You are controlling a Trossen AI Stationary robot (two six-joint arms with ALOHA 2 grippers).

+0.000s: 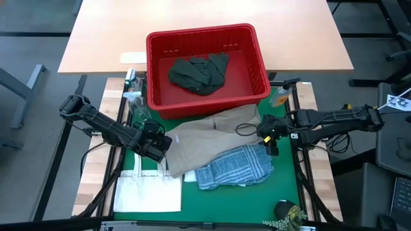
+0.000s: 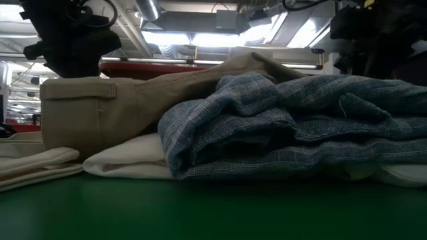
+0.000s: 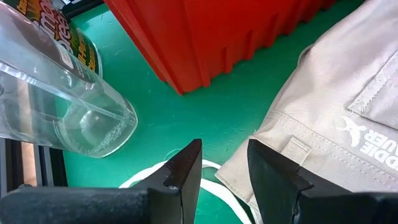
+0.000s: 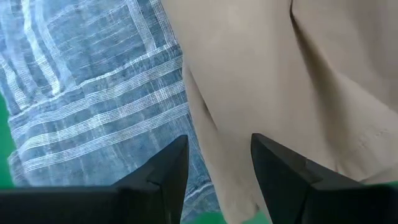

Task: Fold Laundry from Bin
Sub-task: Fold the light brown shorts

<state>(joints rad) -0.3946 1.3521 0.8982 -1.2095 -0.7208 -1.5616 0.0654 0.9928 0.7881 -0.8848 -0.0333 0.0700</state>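
High view: beige trousers between left end effector and right end effector, both parted, empty.

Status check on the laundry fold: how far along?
Done: blue striped garment lies folded on the green mat. In hand: beige trousers spread on the mat; left gripper and right gripper sit open at either end, neither gripping cloth. Left: dark green garment waits in the red bin.
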